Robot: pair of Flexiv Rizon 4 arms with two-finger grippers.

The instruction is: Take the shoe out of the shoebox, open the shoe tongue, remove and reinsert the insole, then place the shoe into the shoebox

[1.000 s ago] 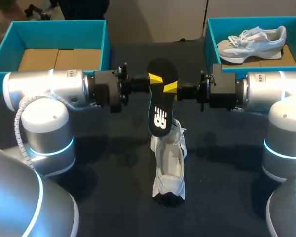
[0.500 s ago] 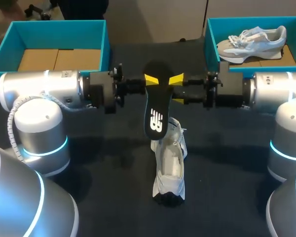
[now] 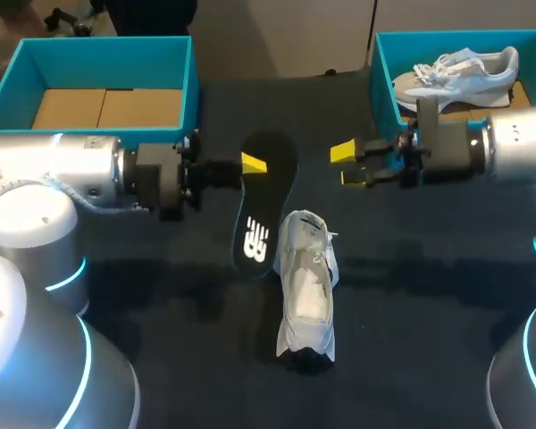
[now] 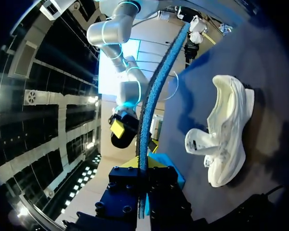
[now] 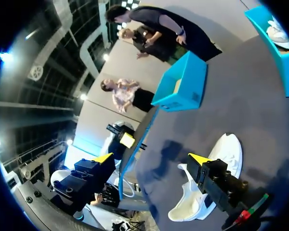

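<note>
Right hand (image 3: 348, 165) released, spread, withdrawn; left hand (image 3: 250, 165) alone pinches insole (image 3: 263, 210).

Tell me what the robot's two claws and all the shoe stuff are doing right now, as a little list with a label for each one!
left claw: shut on the insole, gripping it near one end
right claw: open, empty, apart from the insole
insole: black with a white logo, beside the white shoe
white shoe: on the table between the arms, outside both boxes
left shoebox: teal, no shoe inside
right shoebox: teal, with a grey shoe inside
</note>
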